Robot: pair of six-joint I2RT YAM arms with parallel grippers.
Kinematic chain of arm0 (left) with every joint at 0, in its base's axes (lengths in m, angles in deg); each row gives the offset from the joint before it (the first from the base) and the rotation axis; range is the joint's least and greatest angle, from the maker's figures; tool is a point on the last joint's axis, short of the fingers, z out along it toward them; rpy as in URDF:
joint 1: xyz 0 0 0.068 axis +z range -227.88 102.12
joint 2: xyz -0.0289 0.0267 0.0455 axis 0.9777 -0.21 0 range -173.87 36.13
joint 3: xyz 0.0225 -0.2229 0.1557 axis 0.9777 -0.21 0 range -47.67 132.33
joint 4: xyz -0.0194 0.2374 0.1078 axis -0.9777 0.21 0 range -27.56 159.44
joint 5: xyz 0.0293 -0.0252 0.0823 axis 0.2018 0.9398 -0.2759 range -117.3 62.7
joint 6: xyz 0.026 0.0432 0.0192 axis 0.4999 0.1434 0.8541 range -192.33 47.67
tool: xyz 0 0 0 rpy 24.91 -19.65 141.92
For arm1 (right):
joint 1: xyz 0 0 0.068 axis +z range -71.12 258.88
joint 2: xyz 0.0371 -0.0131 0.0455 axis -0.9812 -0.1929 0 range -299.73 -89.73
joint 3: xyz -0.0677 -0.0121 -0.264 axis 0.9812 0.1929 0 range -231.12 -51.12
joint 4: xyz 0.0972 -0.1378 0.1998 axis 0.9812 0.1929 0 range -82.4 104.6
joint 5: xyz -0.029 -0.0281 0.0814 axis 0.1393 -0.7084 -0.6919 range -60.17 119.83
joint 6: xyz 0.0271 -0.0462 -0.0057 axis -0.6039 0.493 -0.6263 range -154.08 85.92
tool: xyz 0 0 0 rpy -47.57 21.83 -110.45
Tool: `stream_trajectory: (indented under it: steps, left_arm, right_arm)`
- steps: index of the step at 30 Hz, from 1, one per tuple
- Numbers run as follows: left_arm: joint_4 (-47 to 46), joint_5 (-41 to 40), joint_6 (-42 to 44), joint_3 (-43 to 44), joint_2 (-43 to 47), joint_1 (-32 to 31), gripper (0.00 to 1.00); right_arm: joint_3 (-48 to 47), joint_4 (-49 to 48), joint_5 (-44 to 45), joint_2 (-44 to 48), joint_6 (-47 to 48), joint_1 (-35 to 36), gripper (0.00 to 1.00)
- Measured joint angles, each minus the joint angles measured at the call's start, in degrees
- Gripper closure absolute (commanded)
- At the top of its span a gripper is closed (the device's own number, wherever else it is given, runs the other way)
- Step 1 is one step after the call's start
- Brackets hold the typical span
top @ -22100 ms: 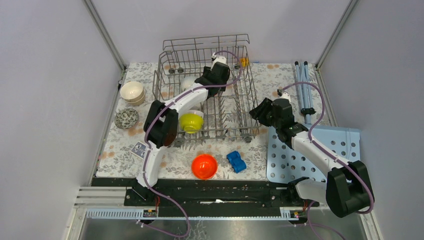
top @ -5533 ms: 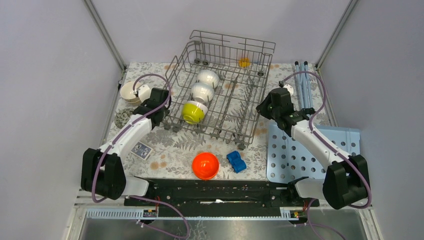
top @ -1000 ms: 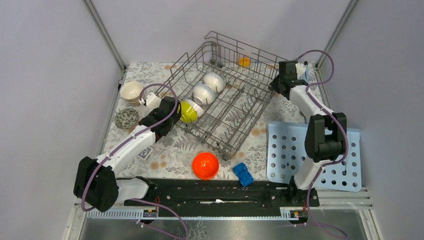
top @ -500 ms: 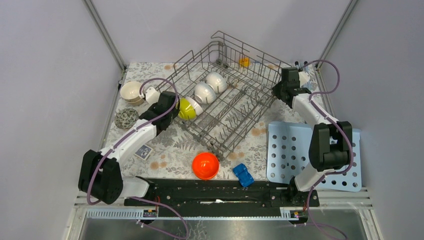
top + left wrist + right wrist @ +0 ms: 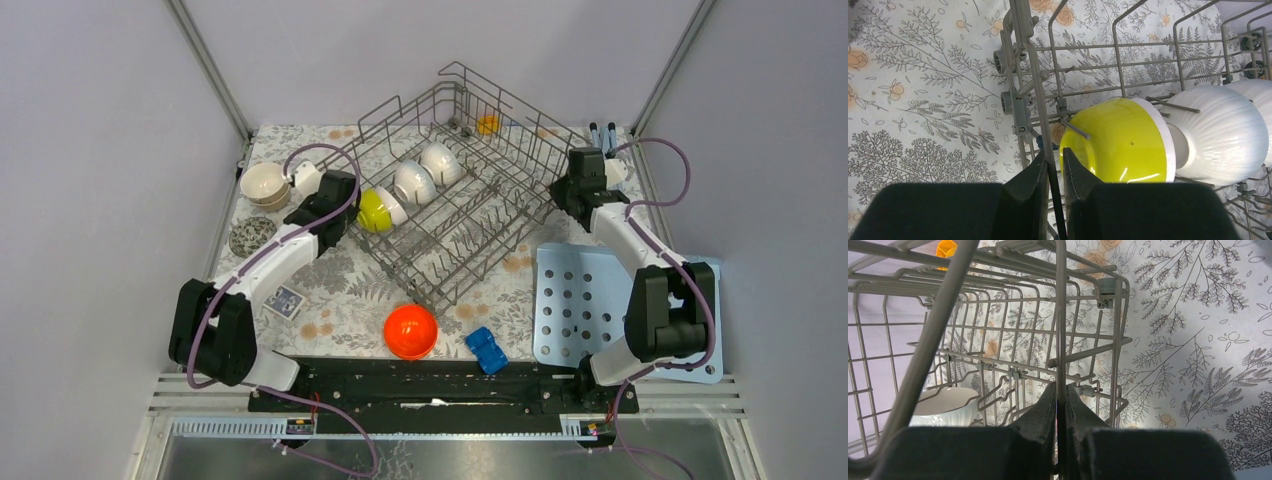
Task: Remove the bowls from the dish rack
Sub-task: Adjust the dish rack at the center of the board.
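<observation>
Guessing roughly halfway. Lying out on mat: orange bowl lower centre, cream bowl and patterned bowl far left. Waiting in dish rack, upper centre: yellow-green bowl, two white bowls. Pinching rack wire narrow, left gripper and right gripper alike, holding no bowl.

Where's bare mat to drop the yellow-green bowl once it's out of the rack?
The floral mat is bare between the small blue-backed card and the bright orange bowl, in front of the grey wire dish rack. Most of the light-blue perforated board is too. Crowded: the left edge, with the cream bowl, patterned bowl and left arm.
</observation>
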Motion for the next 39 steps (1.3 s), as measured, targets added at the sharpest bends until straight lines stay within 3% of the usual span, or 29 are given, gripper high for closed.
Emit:
stream_trajectory:
  steps: [30,39]
  left_arm:
    - [-1.6,5.1,6.7,8.0,-8.5,7.1,1.00]
    - [-2.1,10.5,7.9,9.5,-9.6,10.8,1.00]
  right_arm:
    - [9.9,-3.6,-3.8,8.2,-9.8,1.7,1.00]
    - [11.5,-5.4,-3.9,8.9,-12.1,3.2,1.00]
